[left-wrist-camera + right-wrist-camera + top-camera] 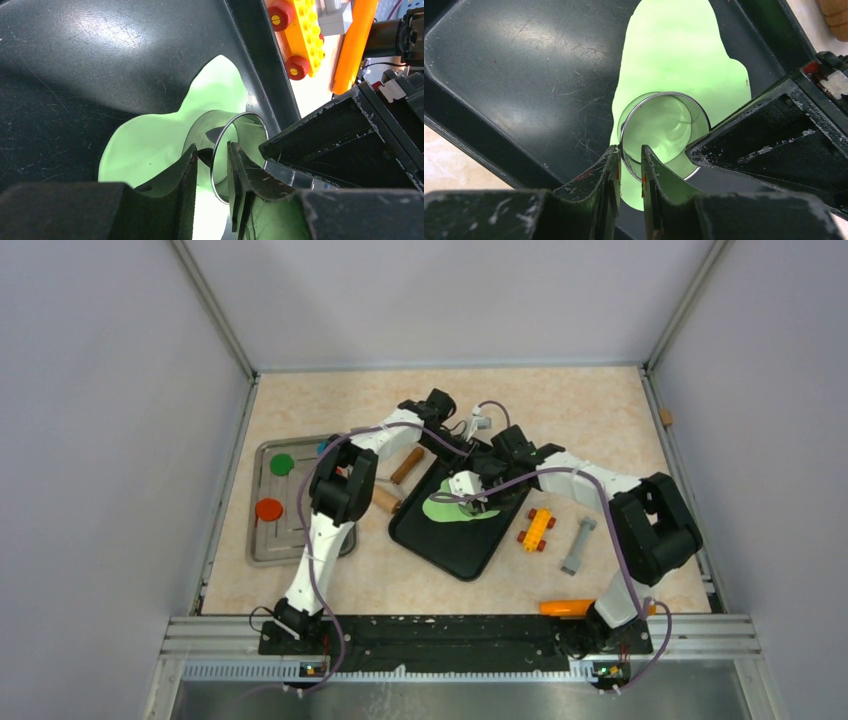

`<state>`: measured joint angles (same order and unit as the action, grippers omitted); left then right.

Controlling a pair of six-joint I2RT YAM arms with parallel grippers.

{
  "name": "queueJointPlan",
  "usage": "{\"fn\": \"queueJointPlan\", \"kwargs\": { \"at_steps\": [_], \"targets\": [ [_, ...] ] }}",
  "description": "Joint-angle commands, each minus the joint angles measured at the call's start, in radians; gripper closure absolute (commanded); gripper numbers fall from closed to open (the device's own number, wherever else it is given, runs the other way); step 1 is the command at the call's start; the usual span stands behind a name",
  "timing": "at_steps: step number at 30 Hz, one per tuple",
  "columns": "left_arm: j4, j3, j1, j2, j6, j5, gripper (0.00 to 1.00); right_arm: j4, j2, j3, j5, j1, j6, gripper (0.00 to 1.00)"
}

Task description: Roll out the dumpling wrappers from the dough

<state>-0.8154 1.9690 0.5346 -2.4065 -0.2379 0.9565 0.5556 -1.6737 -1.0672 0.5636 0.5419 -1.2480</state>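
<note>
As the dough [674,50] is judged soft and tearable, the metal ring cutter [636,125] has its wall between both near-closed jaws, still closing.

Left pincer [212,160]: jaws closing on the wall of the metal ring cutter [200,127]. Cutter stands on flattened dough [145,145] in the black tray [100,65]. Yellow wheeled toy [302,30] lies beyond the pincer, to its right.

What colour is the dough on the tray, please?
Lime-green dough, clearest in the right wrist view.
</note>
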Motion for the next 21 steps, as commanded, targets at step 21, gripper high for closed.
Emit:
{"fn": "queueJointPlan", "kwargs": {
  "at_steps": [21],
  "targets": [
    [0.010,-0.080,0.002,0.040,-0.079,-0.031,1.00,0.004,-0.089,0.013,-0.039,0.052,-0.032,1.00]
  ]
}}
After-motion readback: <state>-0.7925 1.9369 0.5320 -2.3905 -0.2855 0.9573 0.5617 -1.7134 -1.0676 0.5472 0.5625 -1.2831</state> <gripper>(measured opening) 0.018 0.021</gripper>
